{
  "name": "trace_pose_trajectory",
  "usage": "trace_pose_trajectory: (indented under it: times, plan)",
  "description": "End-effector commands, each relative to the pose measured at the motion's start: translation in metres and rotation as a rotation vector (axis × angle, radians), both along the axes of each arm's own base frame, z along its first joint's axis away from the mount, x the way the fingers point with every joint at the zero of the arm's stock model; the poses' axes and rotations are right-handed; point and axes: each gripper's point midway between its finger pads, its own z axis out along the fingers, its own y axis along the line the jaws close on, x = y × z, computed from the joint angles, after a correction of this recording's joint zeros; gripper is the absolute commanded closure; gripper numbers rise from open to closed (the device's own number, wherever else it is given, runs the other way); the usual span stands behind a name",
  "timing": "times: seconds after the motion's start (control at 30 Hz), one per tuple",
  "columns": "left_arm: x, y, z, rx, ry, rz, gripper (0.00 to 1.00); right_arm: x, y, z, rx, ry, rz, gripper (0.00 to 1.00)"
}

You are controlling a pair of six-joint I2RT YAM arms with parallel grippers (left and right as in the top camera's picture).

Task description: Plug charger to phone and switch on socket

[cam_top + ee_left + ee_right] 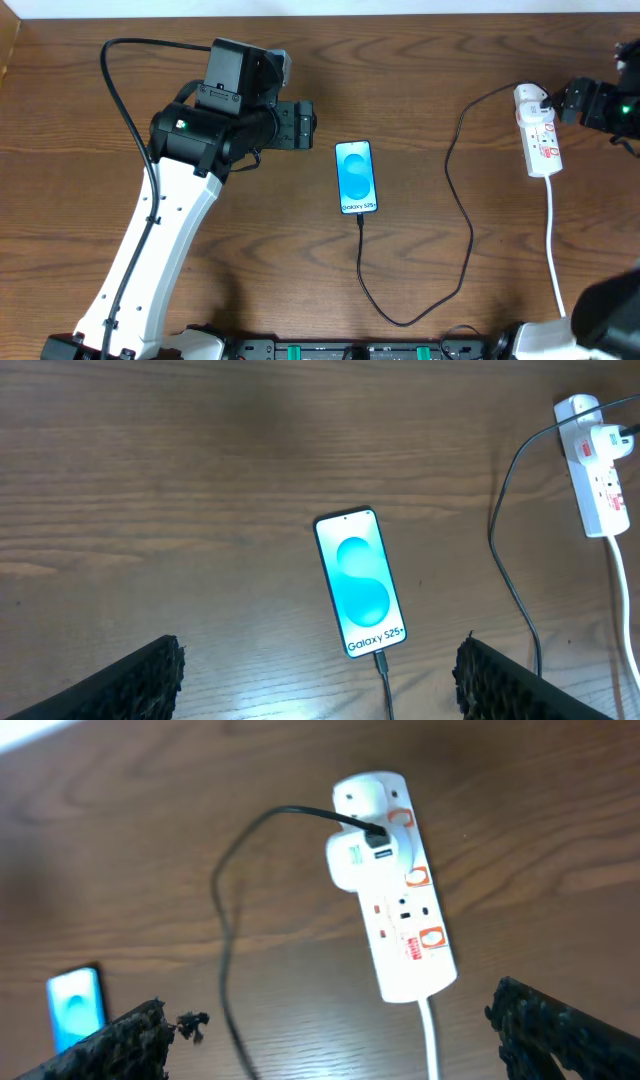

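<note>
The phone (357,177) lies mid-table (450,60), with the charger (359,245) plugged into its near end. The socket (538,130) lies far right. The left claw (318,665) and the right claw (325,1010) are both spread apart.

Dark wood-grain table (450,70) — a pale strip beyond its far edge.

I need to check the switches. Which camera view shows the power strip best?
The right wrist view: the power strip is large there, its red switch marks and the white adapter plain. The overhead view shows it small, near the right edge. The left wrist view shows it small, in the upper right corner.
</note>
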Motion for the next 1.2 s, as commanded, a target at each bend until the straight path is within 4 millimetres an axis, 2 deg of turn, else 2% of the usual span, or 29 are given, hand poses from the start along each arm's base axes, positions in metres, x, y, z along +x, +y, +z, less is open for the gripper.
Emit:
trace_pose_trajectory:
  times: [0.0, 0.1, 0.13, 0.27, 0.47, 0.6, 0.9, 1.17]
  plan:
    - [0.0, 0.003, 0.003, 0.019, -0.018, -0.003, 0.13, 0.014, -0.006, -0.029, -0.005, 0.035, 0.06, 0.01]
    - [0.0, 0.003, 0.003, 0.019, -0.018, -0.002, 0.13, 0.024, -0.01, -0.06, 0.029, 0.085, 0.043, 0.01]
    - [0.0, 0.003, 0.003, 0.019, -0.018, -0.003, 0.13, 0.026, -0.011, -0.079, 0.055, 0.126, 0.028, 0.01]
    - [0.0, 0.003, 0.003, 0.019, -0.018, -0.003, 0.13, 0.026, -0.009, -0.119, 0.106, 0.212, 0.025, 0.01]
    - [0.0, 0.003, 0.003, 0.019, -0.018, -0.003, 0.13, 0.03, -0.006, -0.153, 0.155, 0.254, 0.036, 0.01]
    - [0.0, 0.003, 0.003, 0.019, -0.018, -0.003, 0.13, 0.036, -0.009, -0.158, 0.135, 0.232, 0.059, 0.01]
    - [0.0, 0.003, 0.003, 0.019, -0.018, -0.002, 0.13, 0.061, -0.019, -0.151, 0.082, 0.123, 0.064, 0.01]
    - [0.0, 0.003, 0.003, 0.019, -0.018, -0.002, 0.13, 0.065, -0.009, -0.153, 0.08, 0.121, 0.088, 0.01]
